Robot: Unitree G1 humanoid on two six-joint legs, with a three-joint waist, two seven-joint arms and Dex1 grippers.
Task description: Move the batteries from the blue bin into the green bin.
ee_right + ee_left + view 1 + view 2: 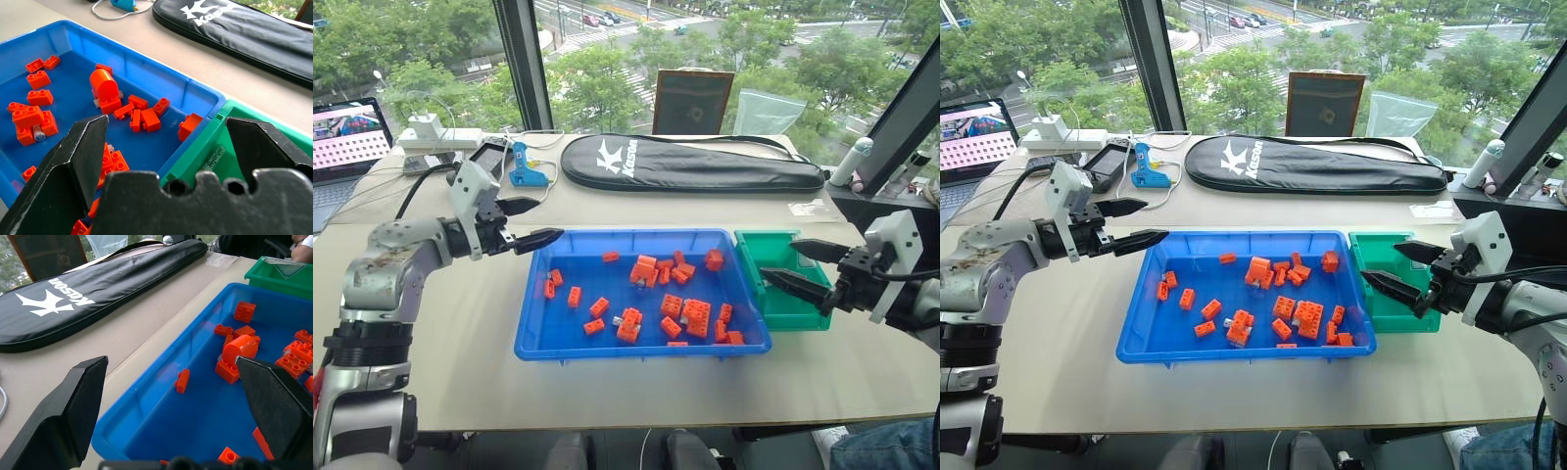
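The blue bin (558, 338) is sitting in the middle of the surface (460, 372), holding scattered orange bricks (683, 311). A battery (38, 134) is lying among the bricks in the bin's front part, wedged against an orange cluster; another silver-grey end is peeking out beside the bricks (619, 320). The green bin (759, 245) is standing touching the blue bin's right side. The left gripper (530, 223) is hovering at the blue bin's back left corner, its fingers spread wide and gripping nothing. The right gripper (793, 264) is hanging over the green bin, its fingers also parted wide and empty. A black racket case (690, 162) is lying behind the bins.
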